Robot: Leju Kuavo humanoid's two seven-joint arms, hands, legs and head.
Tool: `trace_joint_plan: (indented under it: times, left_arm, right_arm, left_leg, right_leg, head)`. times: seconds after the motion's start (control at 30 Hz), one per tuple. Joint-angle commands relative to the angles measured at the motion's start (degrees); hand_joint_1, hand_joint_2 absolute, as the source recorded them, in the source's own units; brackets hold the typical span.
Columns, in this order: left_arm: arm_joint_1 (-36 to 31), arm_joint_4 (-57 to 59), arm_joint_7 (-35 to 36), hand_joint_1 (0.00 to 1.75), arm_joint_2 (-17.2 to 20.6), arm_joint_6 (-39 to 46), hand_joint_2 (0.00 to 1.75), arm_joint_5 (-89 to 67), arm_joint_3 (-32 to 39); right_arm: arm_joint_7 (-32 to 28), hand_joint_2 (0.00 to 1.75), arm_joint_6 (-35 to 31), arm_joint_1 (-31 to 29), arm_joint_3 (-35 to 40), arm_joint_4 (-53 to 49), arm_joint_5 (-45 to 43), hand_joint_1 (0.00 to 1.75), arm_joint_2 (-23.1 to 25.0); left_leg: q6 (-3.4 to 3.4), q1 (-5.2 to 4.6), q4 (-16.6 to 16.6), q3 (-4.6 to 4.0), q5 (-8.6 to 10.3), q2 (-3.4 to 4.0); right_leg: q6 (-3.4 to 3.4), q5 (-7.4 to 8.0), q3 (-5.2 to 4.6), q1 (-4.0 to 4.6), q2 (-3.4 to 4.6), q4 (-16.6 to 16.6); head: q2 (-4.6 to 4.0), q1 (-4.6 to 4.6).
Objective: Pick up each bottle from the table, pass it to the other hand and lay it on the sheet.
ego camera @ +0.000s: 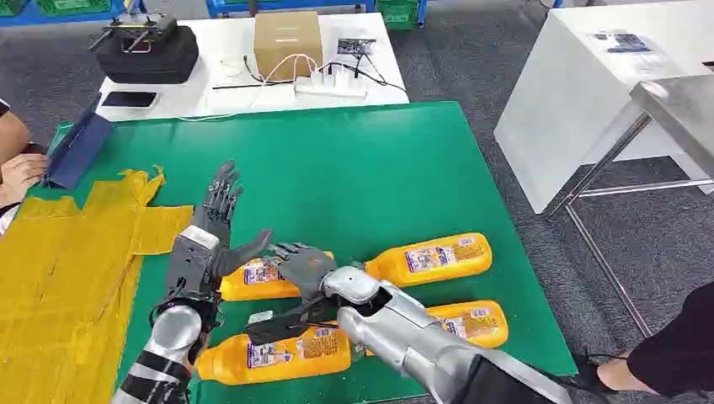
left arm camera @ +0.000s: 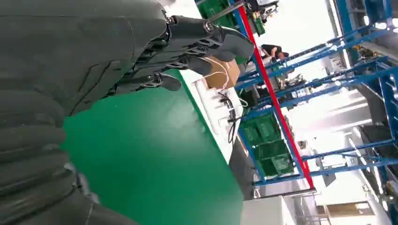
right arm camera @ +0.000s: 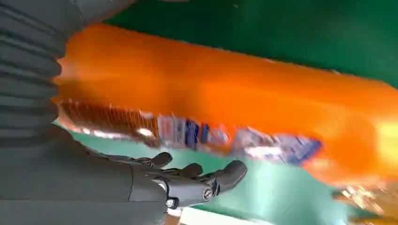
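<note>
Several orange bottles lie on the green table [ego camera: 354, 168]. One bottle [ego camera: 253, 282] [right arm camera: 225, 98] lies between my two hands. My right hand [ego camera: 301, 263] [right arm camera: 187, 180] hovers right over it with its fingers stretched out; in the right wrist view a strip of green shows between fingers and bottle. My left hand [ego camera: 210, 231] [left arm camera: 187, 42] stands upright and open just left of that bottle, its thumb pointing at it. Other bottles lie at the front [ego camera: 278, 355], right [ego camera: 434, 259] and front right [ego camera: 471, 324]. The yellow sheet [ego camera: 67, 269] covers the table's left part.
A person's hand [ego camera: 18, 175] rests at the left edge beside a blue folder [ego camera: 77, 151]. Behind the green table stands a white one with a black bag [ego camera: 147, 50], a cardboard box [ego camera: 288, 42] and a power strip [ego camera: 330, 84]. A person's leg [ego camera: 665, 349] is at lower right.
</note>
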Motion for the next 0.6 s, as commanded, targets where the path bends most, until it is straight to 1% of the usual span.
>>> trace_joint_plan:
  times: [0.03, 0.1, 0.23, 0.3, 0.33, 0.37, 0.5, 0.53, 0.57, 0.6]
  left_arm:
    - [-3.5, 4.7, -0.9, 0.00, -0.1, 3.5, 1.75, 0.9, -0.1]
    - [-3.3, 3.8, -1.2, 0.00, 0.3, 5.1, 1.75, 0.8, 1.1]
    - [-2.6, 1.2, -2.3, 0.00, 1.4, 5.0, 1.75, 1.1, 2.8]
    - [-1.9, -0.9, -2.7, 0.00, 1.6, 5.6, 1.75, 0.9, 3.8]
    - [-1.5, -2.0, -2.7, 0.00, 1.8, 5.8, 1.75, 0.8, 4.3]
    - [-1.1, -3.2, -2.8, 0.00, 2.0, 6.1, 1.75, 0.8, 4.8]
    - [-0.9, -3.2, -2.8, 0.00, 2.0, 6.1, 1.75, 0.8, 4.8]
    - [-0.7, -3.8, -2.9, 0.00, 1.9, 6.3, 1.75, 0.9, 5.0]
    - [-0.3, -4.6, -3.1, 0.00, 1.8, 6.9, 1.75, 0.8, 5.6]
    - [0.2, -5.8, -3.1, 0.00, 2.0, 7.1, 1.75, 0.8, 6.1]
  right_arm:
    - [5.9, 1.75, -0.5, -3.5, 4.7, 10.4, 2.8, 0.00, 0.6]
    - [5.7, 1.75, -1.1, -3.4, 3.9, 10.4, 2.5, 0.00, 0.4]
    - [6.0, 1.75, -2.0, -3.8, 3.1, 10.0, 2.7, 0.00, 0.3]
    - [6.1, 1.75, -4.4, -3.6, 3.3, 9.4, 3.6, 0.00, 0.0]
    - [5.8, 1.75, -6.5, -3.3, 2.9, 8.9, 3.8, 0.03, -0.2]
    - [5.6, 1.75, -8.2, -2.8, 2.0, 8.5, 3.3, 0.03, -0.4]
    - [5.6, 1.75, -8.3, -2.7, 2.0, 8.4, 3.3, 0.03, -0.4]
    - [5.1, 1.75, -9.7, -2.3, 1.1, 7.9, 2.7, 0.42, -0.6]
    - [5.1, 1.75, -11.3, -2.2, 0.7, 7.7, 3.0, 1.20, -0.8]
    - [5.4, 1.75, -13.1, -2.0, 0.2, 7.4, 3.5, 1.43, -0.9]
  left_leg:
    - [0.00, 0.01, 0.0, 0.16, -0.04, -0.08]
    - [0.00, 0.01, 0.0, 0.07, -0.01, -0.04]
    - [0.01, 0.01, 0.0, 0.12, -0.03, -0.01]
    - [0.01, 0.02, 0.1, 0.13, -0.06, 0.05]
    - [0.00, 0.03, 0.0, 0.07, -0.04, 0.08]
    - [0.00, 0.04, 0.1, 0.12, -0.07, 0.06]
    - [0.03, 0.02, 0.0, 0.12, -0.04, 0.04]
    - [0.02, 0.02, 0.0, 0.14, -0.05, 0.05]
    - [0.03, 0.00, 0.0, 0.10, -0.01, 0.01]
    - [0.03, 0.03, 0.0, 0.20, -0.08, 0.04]
  right_leg:
    - [-0.16, -0.09, 0.19, 0.03, -0.08, 0.0]
    - [-0.08, -0.03, 0.09, 0.02, -0.04, 0.0]
    - [-0.15, -0.05, 0.13, 0.03, 0.00, 0.0]
    - [-0.17, -0.06, 0.15, 0.04, 0.06, 0.1]
    - [-0.12, -0.02, 0.07, 0.04, 0.08, 0.0]
    - [-0.17, -0.05, 0.14, 0.06, 0.07, 0.0]
    - [-0.15, -0.06, 0.13, 0.04, 0.05, 0.0]
    - [-0.15, -0.06, 0.15, 0.04, 0.06, 0.0]
    - [-0.11, -0.04, 0.12, 0.02, 0.02, 0.0]
    - [-0.19, -0.09, 0.23, 0.06, 0.05, 0.0]
  head:
    - [0.00, 0.00]
    - [0.00, 0.00]
    - [0.00, 0.00]
    - [0.00, 0.00]
    - [0.00, 0.00]
    - [0.00, 0.00]
    - [0.00, 0.00]
    - [0.00, 0.00]
    - [0.00, 0.00]
    - [0.00, 0.00]
